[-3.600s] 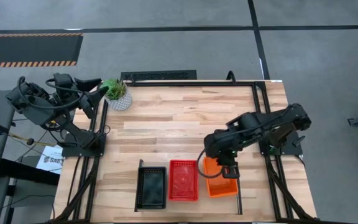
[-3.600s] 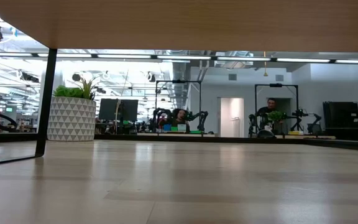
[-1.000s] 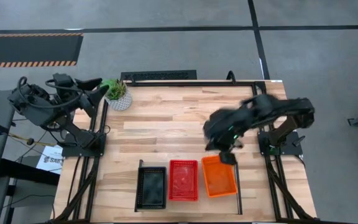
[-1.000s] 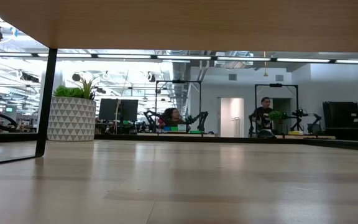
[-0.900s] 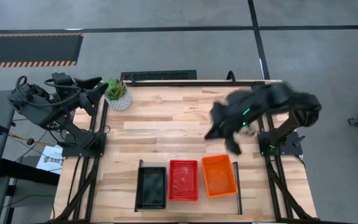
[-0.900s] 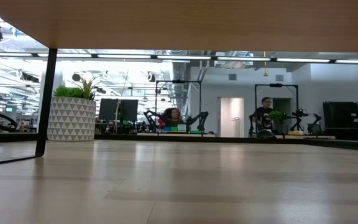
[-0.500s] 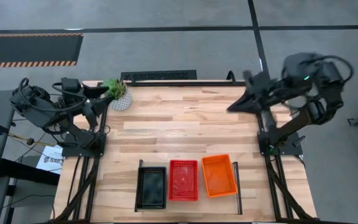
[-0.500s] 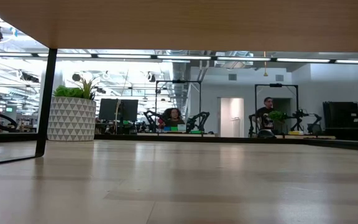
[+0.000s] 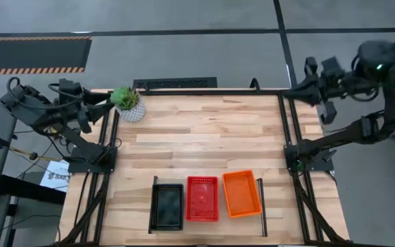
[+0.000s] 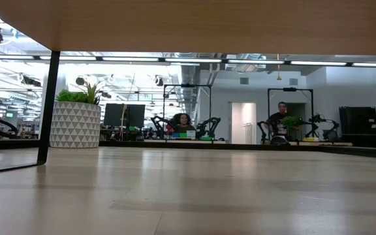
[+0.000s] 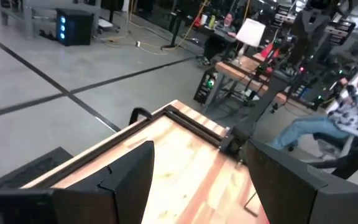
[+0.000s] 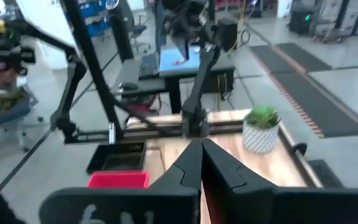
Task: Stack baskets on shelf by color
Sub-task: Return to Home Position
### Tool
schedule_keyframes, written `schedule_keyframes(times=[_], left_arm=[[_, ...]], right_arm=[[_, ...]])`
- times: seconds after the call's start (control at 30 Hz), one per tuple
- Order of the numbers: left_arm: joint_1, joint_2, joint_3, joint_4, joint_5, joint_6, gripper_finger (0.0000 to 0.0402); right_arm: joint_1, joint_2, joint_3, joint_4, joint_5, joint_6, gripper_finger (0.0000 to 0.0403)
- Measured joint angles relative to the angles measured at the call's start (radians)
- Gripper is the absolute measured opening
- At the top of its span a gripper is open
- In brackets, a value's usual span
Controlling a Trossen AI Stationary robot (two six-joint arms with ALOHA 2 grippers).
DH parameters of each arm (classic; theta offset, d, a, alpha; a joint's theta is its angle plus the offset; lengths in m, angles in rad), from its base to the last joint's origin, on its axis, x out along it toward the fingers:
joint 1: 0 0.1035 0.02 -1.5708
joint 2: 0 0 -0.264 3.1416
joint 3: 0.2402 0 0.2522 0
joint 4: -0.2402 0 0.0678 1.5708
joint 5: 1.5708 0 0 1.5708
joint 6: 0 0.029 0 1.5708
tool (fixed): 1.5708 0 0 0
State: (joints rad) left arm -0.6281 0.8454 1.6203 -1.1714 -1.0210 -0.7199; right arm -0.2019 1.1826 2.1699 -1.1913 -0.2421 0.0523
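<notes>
The shelf (image 9: 262, 209) stands on the surface (image 9: 204, 130) and carries three baskets in a row between its rails. The left basket (image 9: 166, 207) sits against the left rail, the middle basket (image 9: 202, 199) just beside it, and the right basket (image 9: 241, 193), slightly askew, just inside the right rail. Well behind the shelf's left end stands the plant (image 9: 128, 101), and farther left still the left gripper (image 9: 108, 104). The right gripper (image 9: 292, 95) is well behind the shelf's right end.

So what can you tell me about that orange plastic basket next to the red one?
The orange mesh plastic basket is rectangular and open-topped, seemingly empty. It sits rightmost on the light wooden shelf, beside the red mesh basket, turned slightly askew, near the thin black side rail. Nothing grips it.
</notes>
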Motion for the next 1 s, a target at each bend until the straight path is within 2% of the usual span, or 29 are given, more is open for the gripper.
schedule_keyframes(times=[0.13,0.43,0.53,0.7,0.87,1.0], left_arm=[[0.000,-0.067,-0.090,0.017,-0.014,0.011,0.0242],[0.000,-0.271,-0.388,0.166,-0.021,0.012,0.0242],[0.000,-0.348,-0.471,0.230,-0.007,0.029,0.0242],[0.000,-0.476,-0.597,0.350,0.036,0.092,0.0242],[0.000,-0.581,-0.712,0.393,0.079,0.117,0.0242],[0.000,-0.664,-0.821,0.416,0.076,0.113,0.0242]], right_arm=[[-0.028,-0.146,-0.268,0.129,0.002,0.039,0.0032],[-0.043,-0.626,-1.059,0.795,0.002,0.235,0.0029],[-0.044,-0.763,-1.262,0.967,0.010,0.300,0.0027],[-0.043,-0.979,-1.489,1.065,0.050,0.383,0.0029],[-0.043,-1.161,-1.638,1.080,0.114,0.419,0.0032],[-0.041,-1.175,-1.726,1.084,0.146,0.434,0.0032]])
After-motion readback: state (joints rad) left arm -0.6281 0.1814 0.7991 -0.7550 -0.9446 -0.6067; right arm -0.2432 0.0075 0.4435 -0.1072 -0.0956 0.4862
